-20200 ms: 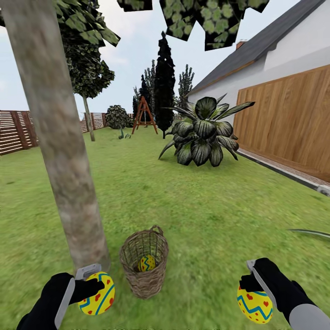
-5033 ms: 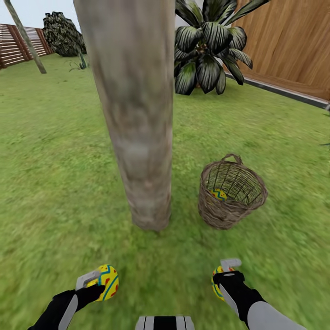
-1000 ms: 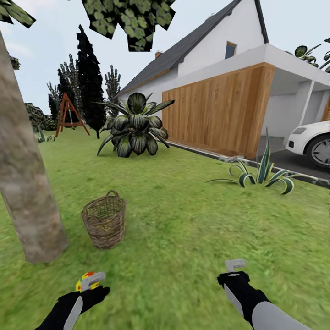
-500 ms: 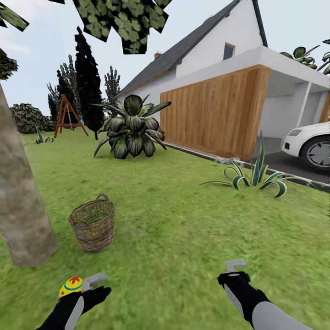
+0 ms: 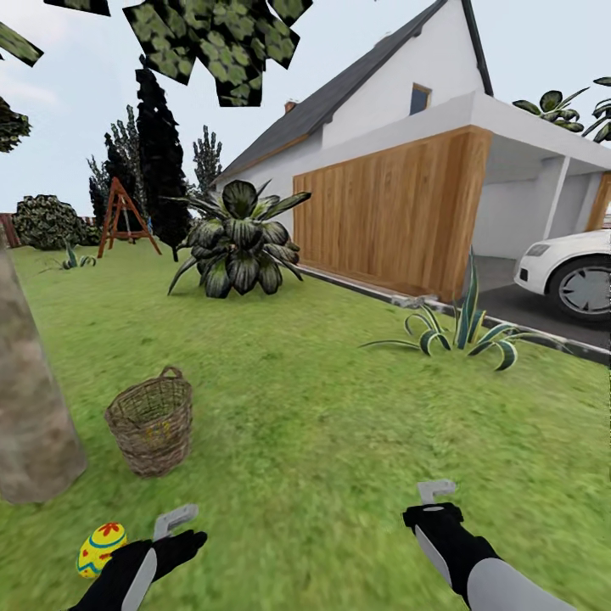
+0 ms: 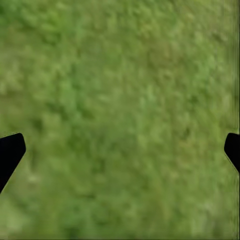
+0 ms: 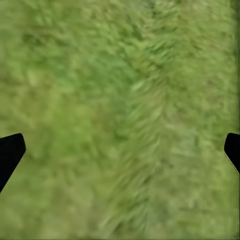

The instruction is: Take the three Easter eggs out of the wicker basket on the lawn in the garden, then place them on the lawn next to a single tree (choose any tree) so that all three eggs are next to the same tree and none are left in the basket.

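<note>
Both hands are spread wide over grass, holding nothing: left hand (image 5: 174, 519) beside an egg (image 5: 100, 548), right hand (image 5: 434, 490) well apart; basket (image 5: 152, 423) near the tree (image 5: 30, 424).

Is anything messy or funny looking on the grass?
Not really. One Easter egg lies on the lawn beside the left gripper, near the tree. The wicker basket stands upright, unbroken. Both grippers are open and empty.
</note>
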Robot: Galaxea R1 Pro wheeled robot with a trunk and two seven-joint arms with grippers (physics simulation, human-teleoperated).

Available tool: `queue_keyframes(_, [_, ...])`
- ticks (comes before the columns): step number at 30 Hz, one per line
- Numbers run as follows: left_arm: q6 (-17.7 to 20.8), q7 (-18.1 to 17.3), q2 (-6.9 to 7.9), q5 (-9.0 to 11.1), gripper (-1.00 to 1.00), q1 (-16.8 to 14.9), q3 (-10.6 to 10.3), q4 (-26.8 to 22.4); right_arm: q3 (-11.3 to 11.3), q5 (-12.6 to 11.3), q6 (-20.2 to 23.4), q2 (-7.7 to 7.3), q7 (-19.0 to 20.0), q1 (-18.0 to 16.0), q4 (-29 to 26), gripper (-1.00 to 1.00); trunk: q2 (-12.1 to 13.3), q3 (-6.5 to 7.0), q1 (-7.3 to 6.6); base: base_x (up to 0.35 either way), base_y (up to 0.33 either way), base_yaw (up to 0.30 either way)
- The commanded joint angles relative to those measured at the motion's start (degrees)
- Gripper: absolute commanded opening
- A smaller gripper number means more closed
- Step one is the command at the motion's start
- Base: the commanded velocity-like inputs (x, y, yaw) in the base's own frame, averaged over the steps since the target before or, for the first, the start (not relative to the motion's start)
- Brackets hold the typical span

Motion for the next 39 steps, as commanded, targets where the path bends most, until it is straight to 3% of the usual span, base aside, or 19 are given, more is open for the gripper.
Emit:
queue_keyframes(1, [0.39, -0.14, -0.04, 0.36, 1.00, -0.02, 0.21, -0.10, 0.46, -0.36, 0.41, -0.06, -0.26, -0.01, -0.13, 1.00, 0.39, 0.12, -0.24, 0.000, -0.293, 0.000])
queue_keyframes(9, [0.35, -0.08, -0.07, 0.36, 1.00, -0.02, 0.14, -0.10, 0.44, -0.36, 0.41, -0.18, -0.27, -0.02, -0.13, 1.00, 3.59, 1.56, -1.99, 0.000, -0.293, 0.000])
queue_keyframes(16, [-0.14, -0.34, 0.01, 0.78, 1.00, -0.02, 0.36, -0.13, 0.44, -0.45, 0.41, -0.49, -0.26, -0.01, -0.13, 1.00, 3.59, 1.56, -1.99, 0.045, -0.205, 0.000])
queue_keyframes(26, [0.21, -0.52, 0.01, 0.82, 1.00, -0.02, 0.22, -0.10, 0.41, -0.45, 0.41, -0.59, -0.33, -0.01, -0.13, 1.00, 3.59, 1.56, -1.99, 0.324, -0.007, 0.000])
queue_keyframes(31, [0.23, -0.46, -0.02, 0.80, 1.00, -0.02, 0.22, -0.10, 0.44, -0.51, 0.26, -1.14, -0.33, -0.01, -0.13, 1.00, 3.59, 1.56, -1.99, 0.311, 0.000, 0.000])
queue_keyframes(39, [0.23, -0.35, -0.06, 0.80, 1.00, -0.01, 0.22, -0.10, 0.44, -0.48, -0.96, -2.40, -0.35, -0.01, -0.13, 1.00, 3.59, 1.56, -1.99, 0.043, 0.000, 0.000])
